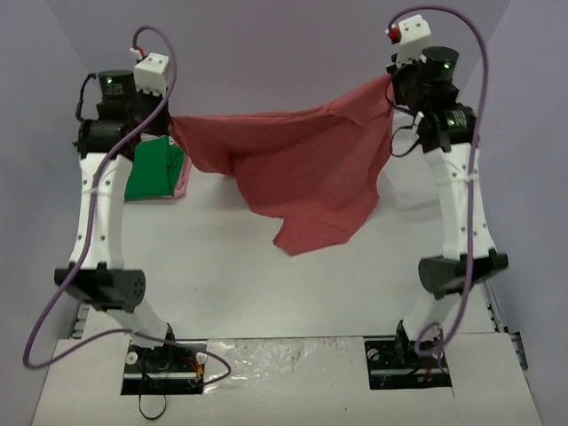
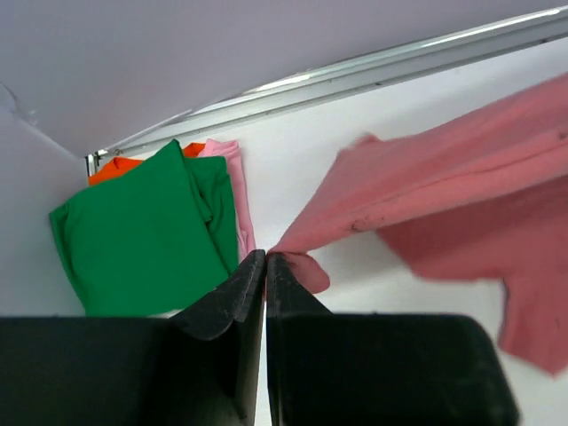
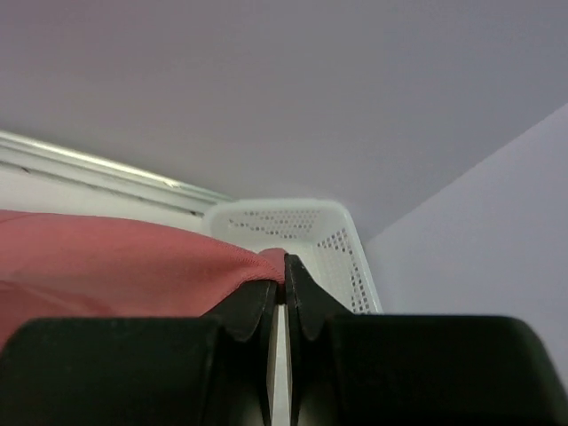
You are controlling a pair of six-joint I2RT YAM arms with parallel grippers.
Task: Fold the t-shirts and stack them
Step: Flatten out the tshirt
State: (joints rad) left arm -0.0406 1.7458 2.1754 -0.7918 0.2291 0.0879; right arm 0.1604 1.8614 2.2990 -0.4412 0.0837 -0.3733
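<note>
The dusty-red t-shirt (image 1: pixel 302 169) hangs stretched in the air between both grippers, its lower part hanging free above the table. My left gripper (image 1: pixel 170 122) is shut on its left edge; in the left wrist view (image 2: pixel 266 257) the cloth (image 2: pixel 444 177) runs from the closed jaws to the right. My right gripper (image 1: pixel 390 82) is shut on its right edge, seen in the right wrist view (image 3: pixel 285 266) with red cloth (image 3: pixel 115 257) to the left. A folded green t-shirt (image 1: pixel 151 173) lies on a pink one (image 1: pixel 184 180) at the far left, also in the left wrist view (image 2: pixel 142 231).
A white mesh basket (image 3: pixel 302 231) stands at the far right behind my right gripper. An orange cloth (image 2: pixel 115 166) shows under the green shirt. A metal rail (image 2: pixel 355 71) runs along the table's far edge by the back wall.
</note>
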